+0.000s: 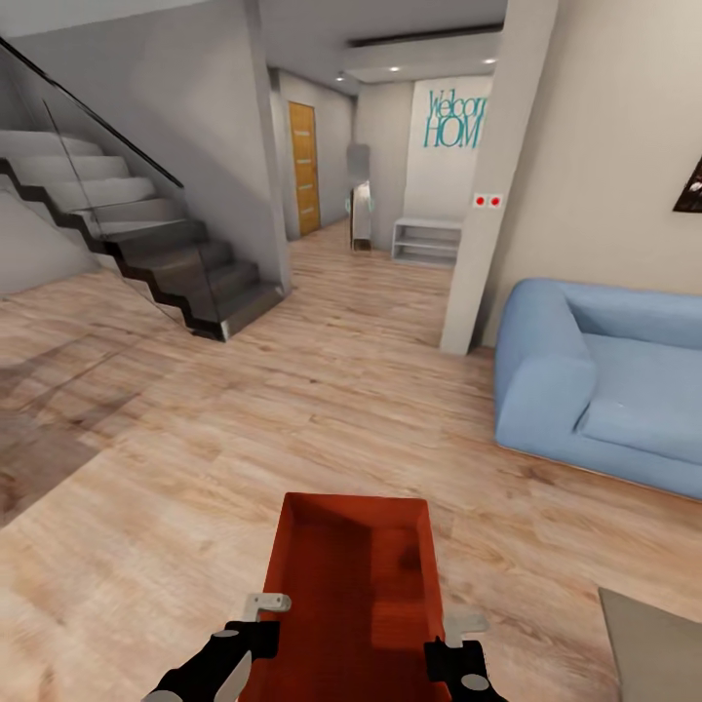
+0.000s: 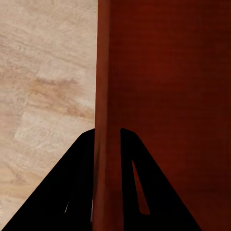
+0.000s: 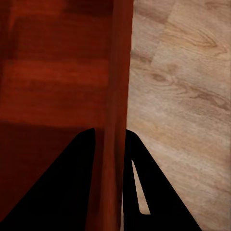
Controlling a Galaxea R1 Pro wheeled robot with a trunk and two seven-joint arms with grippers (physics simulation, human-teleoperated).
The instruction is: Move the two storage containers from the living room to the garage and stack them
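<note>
While the robot faces down the hall, it carries one storage container point(image 1: 353, 585) out in front of its trunk, low over the light wood plank floor point(image 1: 292, 409) of the living room. The left gripper point(image 1: 255, 624) pinches the bin's left wall and the right gripper point(image 1: 458, 639) pinches the right wall; in each wrist view the thin orange-red wall runs between the two dark fingers point(image 2: 72, 192), point(image 3: 67, 192), standing apart around it with a visible gap.

By my reckoning the job is in its early stretch: one bin is lifted and on its way, nothing yet rests on concrete, and no stacking is done. An orange-wood door point(image 1: 303, 168) stands far down the hall past the stairs point(image 1: 156, 253); whether it leads to the garage I cannot tell.

I cannot say where the second bin is. The carried bin's near end is cut off at the picture's lower edge, and the blue sofa point(image 1: 604, 380) runs off the right side.
</note>
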